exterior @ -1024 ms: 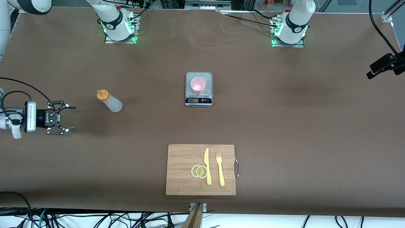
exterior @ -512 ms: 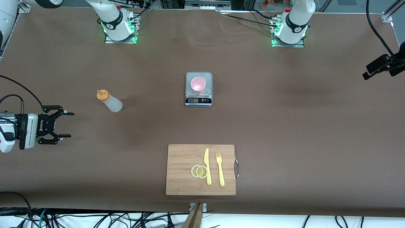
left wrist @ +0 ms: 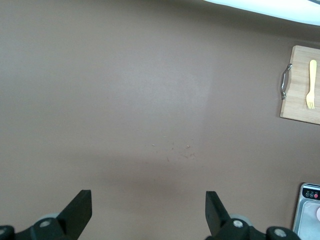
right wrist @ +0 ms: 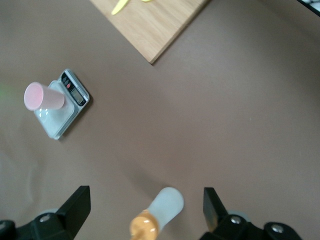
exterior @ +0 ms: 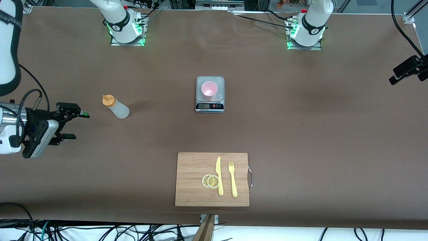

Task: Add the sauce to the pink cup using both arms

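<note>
Your right gripper [exterior: 72, 125] with fingers apart at the table's right-arm edge, the sauce [exterior: 115, 107] upright just beside it, pink cup [exterior: 209, 90] on the scale [exterior: 209, 106] mid-table, wide bare room around, your left gripper [left wrist: 147, 215] spread over bare table, no writing readable

A wide table [exterior: 301, 134] covered in plain brown matting fills the scene, evenly lit from above with soft shadows. Black and white cables [exterior: 100, 231] lie tangled on a pale floor along the table's near edge. At the table's edge farthest from the front camera stand metal frame profiles [exterior: 409, 15] and more cabling.
</note>
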